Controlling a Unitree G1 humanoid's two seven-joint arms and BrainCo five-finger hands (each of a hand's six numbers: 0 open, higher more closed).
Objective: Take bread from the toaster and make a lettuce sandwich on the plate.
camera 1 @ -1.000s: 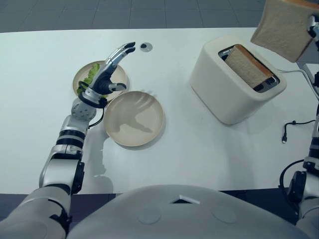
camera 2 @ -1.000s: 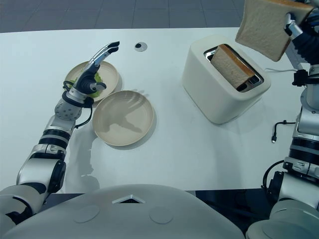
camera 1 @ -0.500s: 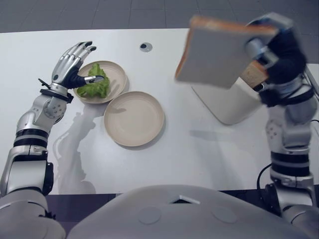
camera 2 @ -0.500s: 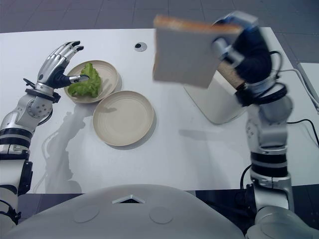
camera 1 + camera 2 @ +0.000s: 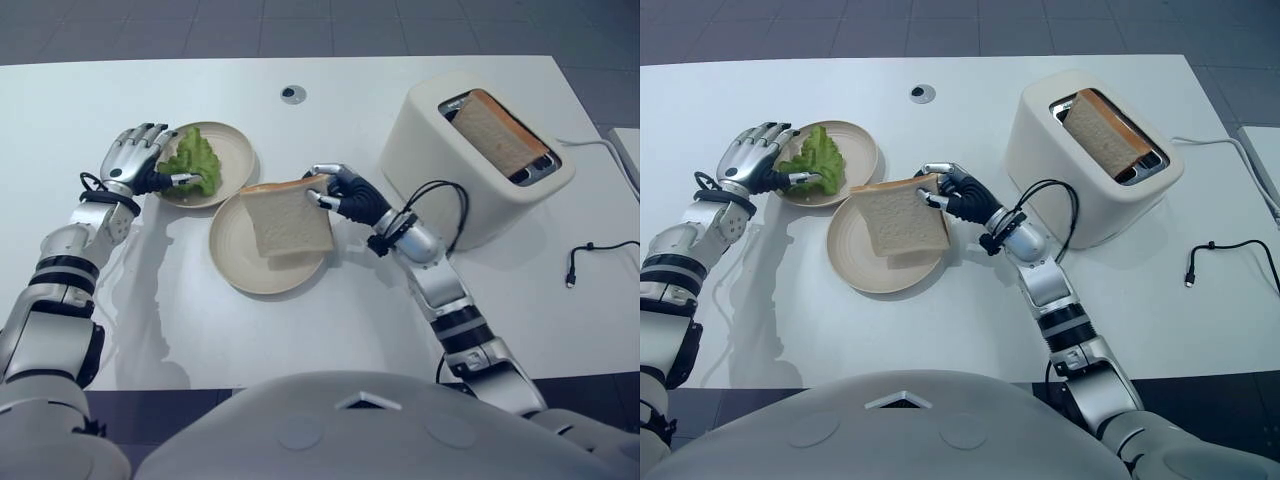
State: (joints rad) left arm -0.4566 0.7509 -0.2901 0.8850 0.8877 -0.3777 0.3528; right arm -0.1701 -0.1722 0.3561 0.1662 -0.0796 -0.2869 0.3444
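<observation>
A white bread slice (image 5: pixel 290 217) hovers low over the beige plate (image 5: pixel 235 275) at the table's middle, tilted, with my right hand (image 5: pixel 345 193) shut on its right edge. Green lettuce (image 5: pixel 196 164) lies on a second beige plate (image 5: pixel 236 152) just behind and to the left. My left hand (image 5: pixel 137 160) sits at that plate's left rim, fingers open, thumb at the lettuce's near side. The cream toaster (image 5: pixel 450 180) stands at the right with another bread slice (image 5: pixel 497 131) sticking up from its slot.
A small round dark grommet (image 5: pixel 292 95) is set into the table behind the plates. A black cable end (image 5: pixel 572 274) lies on the table right of the toaster, and a grey cord (image 5: pixel 590 143) runs from the toaster to the right.
My right hand has swung down and left from above the toaster, bringing the bread slice over the front plate. My left hand has dropped to the lettuce.
</observation>
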